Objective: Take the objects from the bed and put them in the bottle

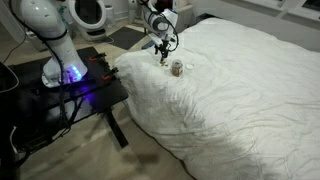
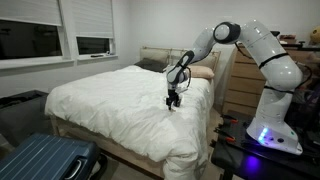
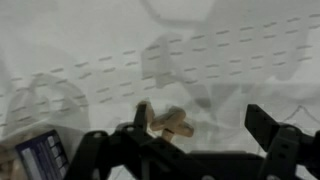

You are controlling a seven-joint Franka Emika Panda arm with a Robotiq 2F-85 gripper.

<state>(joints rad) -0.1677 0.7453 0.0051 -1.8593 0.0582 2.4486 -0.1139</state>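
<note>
Gripper (image 3: 180,140) wide open over the objects (image 3: 170,122) on the bed (image 1: 240,90).
In the wrist view its dark, blocky fingers (image 3: 272,135) stand far apart, and the objects, small lumpy bits of pale tan, lie on the duvet between them, ungripped. The duvet is soft, rumpled white cloth with rows of stitched dashes. The bottle (image 1: 177,68) is short, round and brownish. In an exterior view it stands upright on the duvet just beside the gripper.
</note>
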